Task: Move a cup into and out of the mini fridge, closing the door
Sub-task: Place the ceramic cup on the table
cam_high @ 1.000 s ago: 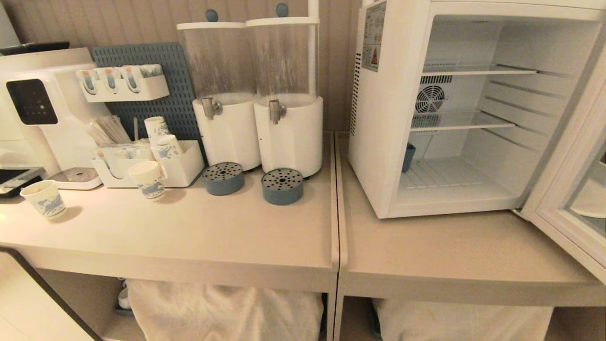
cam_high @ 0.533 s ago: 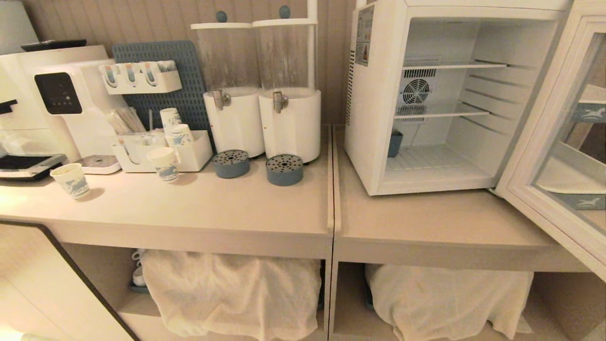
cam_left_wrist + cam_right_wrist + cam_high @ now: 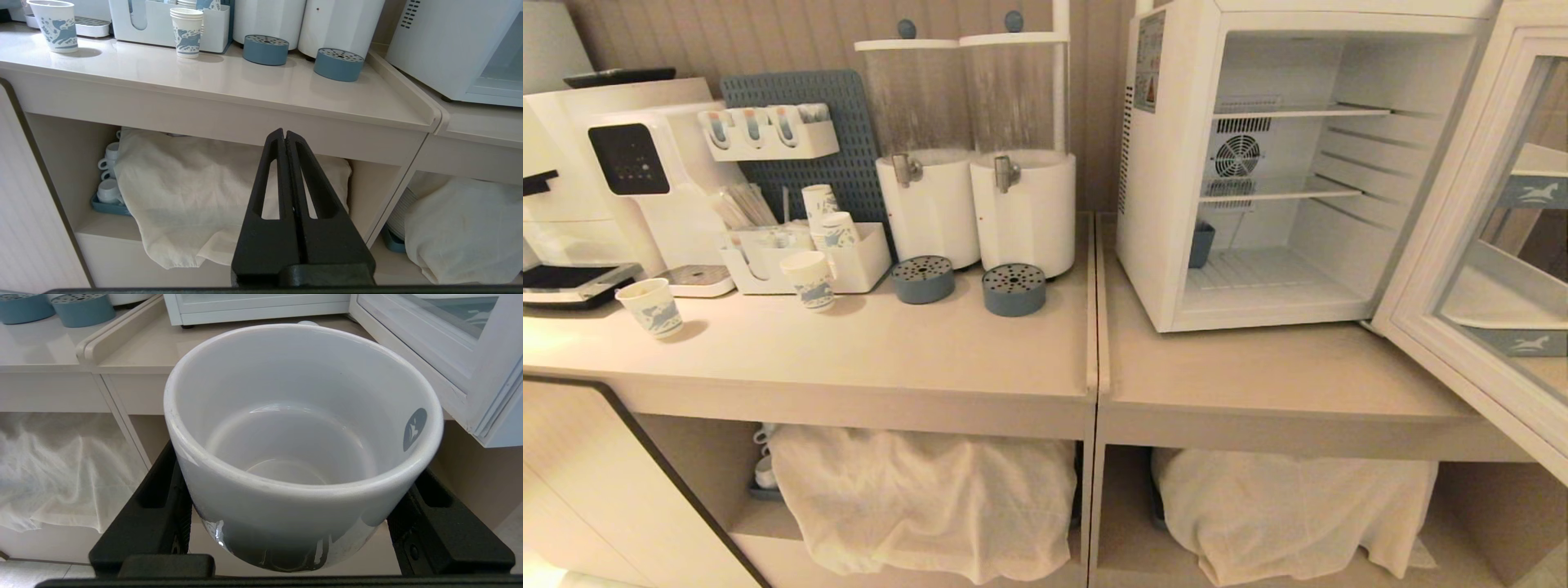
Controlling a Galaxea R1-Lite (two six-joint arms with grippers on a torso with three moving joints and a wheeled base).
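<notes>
The cup (image 3: 302, 428), a squat white ceramic mug with a small grey round mark inside its rim, fills the right wrist view. My right gripper (image 3: 296, 486) is shut on it, one black finger on each side of its wall. It hangs below the counter edge, in front of the mini fridge (image 3: 1168, 204). The fridge stands on the right counter with bare wire shelves. Its door (image 3: 1445, 269) is swung wide open to the right. My left gripper (image 3: 284, 134) is shut and empty, low in front of the left counter. Neither arm shows in the head view.
Two white drink dispensers (image 3: 976, 204) with blue drip trays (image 3: 1013, 290) stand left of the fridge. Further left are paper cups (image 3: 654, 306), an organiser (image 3: 849, 261) and a white machine (image 3: 629, 163). White cloths (image 3: 923, 498) cover the shelves under the counter. A small blue-grey container (image 3: 1201, 243) sits inside the fridge.
The whole head view has shifted: the camera has drawn back and now shows more of the shelves under the counter. Nothing on the counter or in the fridge has moved.
</notes>
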